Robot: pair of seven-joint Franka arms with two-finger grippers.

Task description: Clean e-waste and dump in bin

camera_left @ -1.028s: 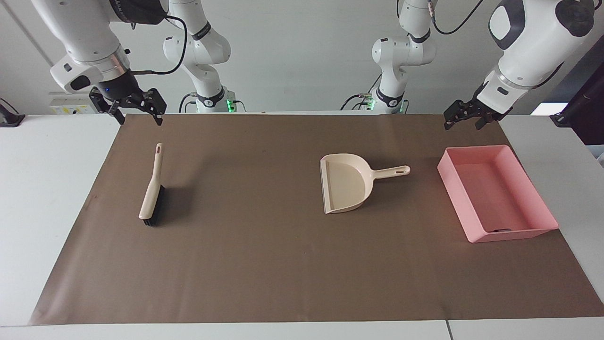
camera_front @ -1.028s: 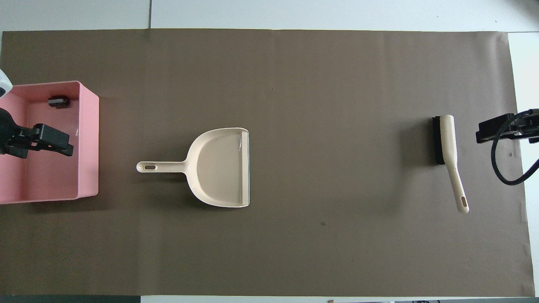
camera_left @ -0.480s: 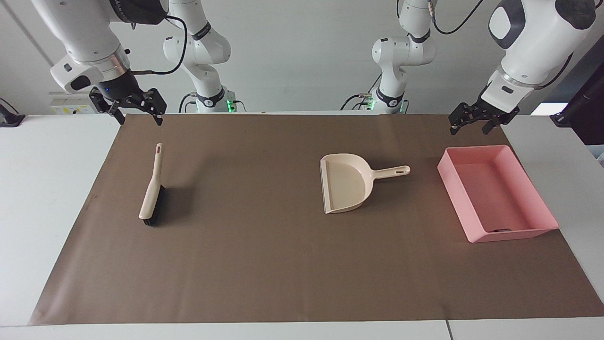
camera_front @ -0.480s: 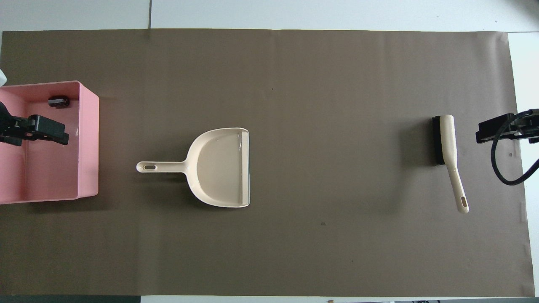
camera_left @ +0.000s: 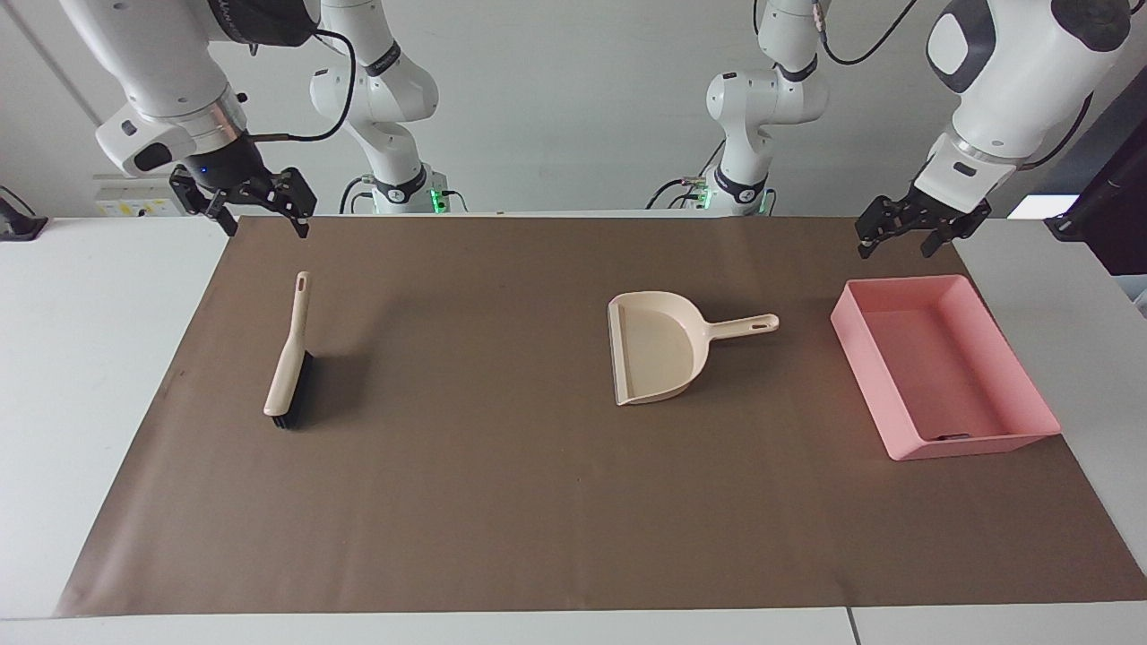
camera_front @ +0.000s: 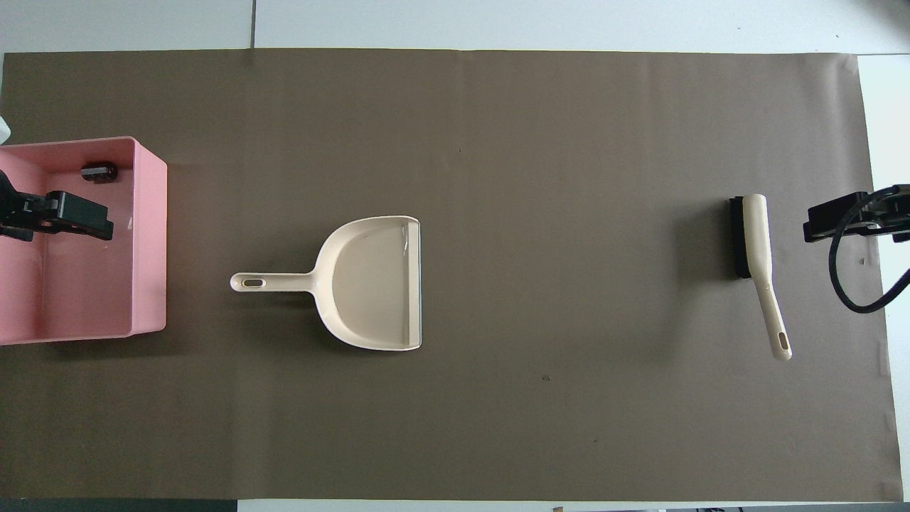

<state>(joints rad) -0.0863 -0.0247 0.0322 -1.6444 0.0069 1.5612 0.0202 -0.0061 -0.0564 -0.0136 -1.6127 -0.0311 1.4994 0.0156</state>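
Observation:
The pink bin [camera_left: 977, 445] [camera_front: 149, 235] stands at the left arm's end of the mat. The dark bit of e-waste [camera_front: 99, 172] [camera_left: 952, 437] lies inside it, against the middle of the wall farthest from the robots. I cannot make out the white bit. My left gripper [camera_left: 897, 248] [camera_front: 85, 217] hangs open and empty in the air over the bin. My right gripper [camera_left: 265, 227] [camera_front: 817, 224] waits open and empty in the air over the mat's edge, by the brush's end of the table.
The beige dustpan [camera_left: 654, 358] [camera_front: 373, 284] lies empty mid-mat, its handle pointing toward the bin. The beige brush with black bristles [camera_left: 288, 376] [camera_front: 757, 249] lies at the right arm's end. The brown mat [camera_left: 502, 502] covers the white table.
My left gripper has drifted over the bin toward the left arm's end of the table. The right arm, dustpan, brush and bin have not moved.

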